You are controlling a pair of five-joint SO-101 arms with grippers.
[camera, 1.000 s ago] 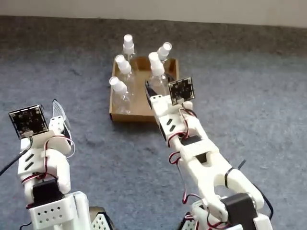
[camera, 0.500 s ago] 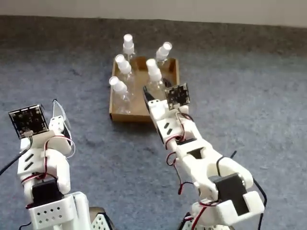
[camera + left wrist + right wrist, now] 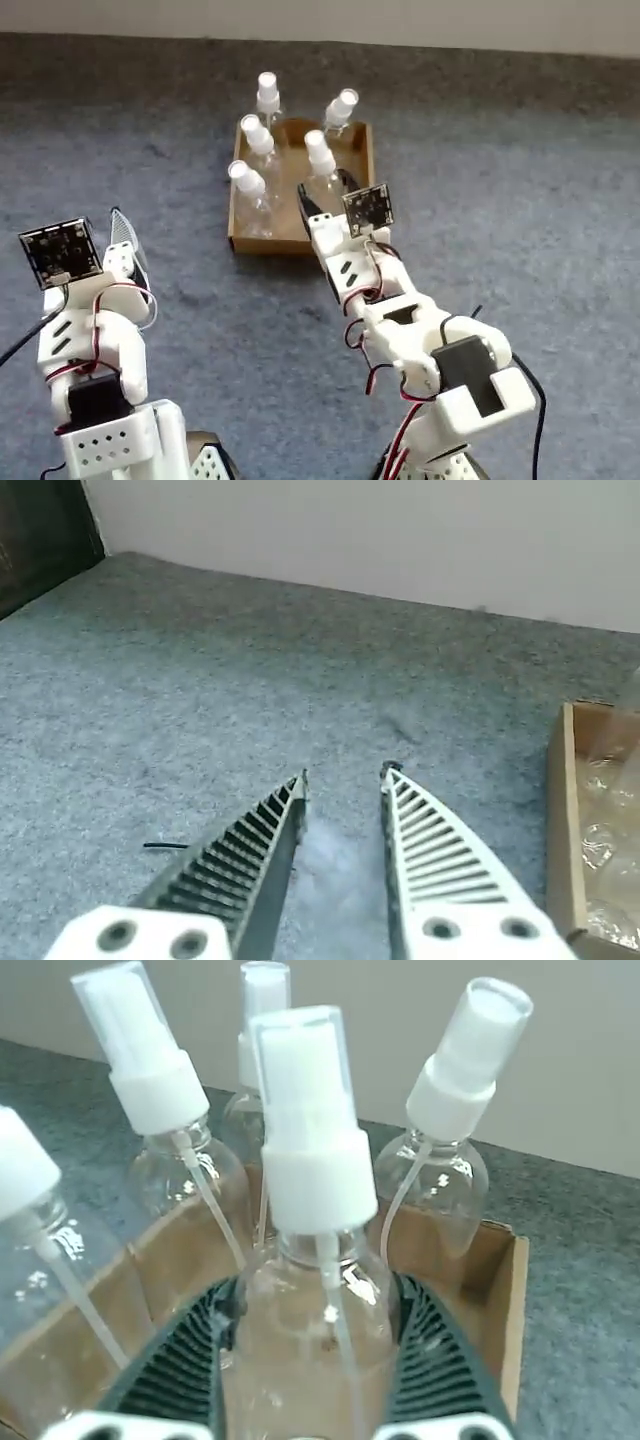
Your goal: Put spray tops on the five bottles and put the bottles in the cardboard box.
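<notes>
Obs., left to right across the grey worktop (image 3: 520, 200).

Left arm (image 3: 95, 340): stands at the near left corner. The left gripper (image 3: 342, 775) hangs over bare worktop, well apart from the box. Its fingers (image 3: 250, 850) are parted by a narrow gap, with nothing between them.

Cardboard box (image 3: 270, 245): sits mid-worktop, towards the far edge, open side up.

Bottles, all five clear and each wearing a white spray top:
- near-left bottle (image 3: 247, 185): inside the box, against its left wall, close to the near left corner of the box.
- mid-left bottle (image 3: 258, 138): inside the box, along the same wall, just beyond the first.
- far-left bottle (image 3: 268, 97): at the far left corner of the box. Cannot tell whether it stands inside the far wall or just behind it.
- held bottle (image 3: 310, 1340): upright in the right half of the box, towards its near wall. Its spray top (image 3: 310, 1160) is seated straight on the neck.
- far-right bottle (image 3: 341, 106): at the far right corner of the box, leaning a little to the right. Cannot tell whether it is inside or just behind the wall.

Right arm (image 3: 400, 320): stretches from the near edge up to the near right corner of the box. The right gripper (image 3: 318, 1290) is at the held bottle, its dark fingers (image 3: 180, 1370) closed in on the bottle's body, one pressed to each side.
</notes>
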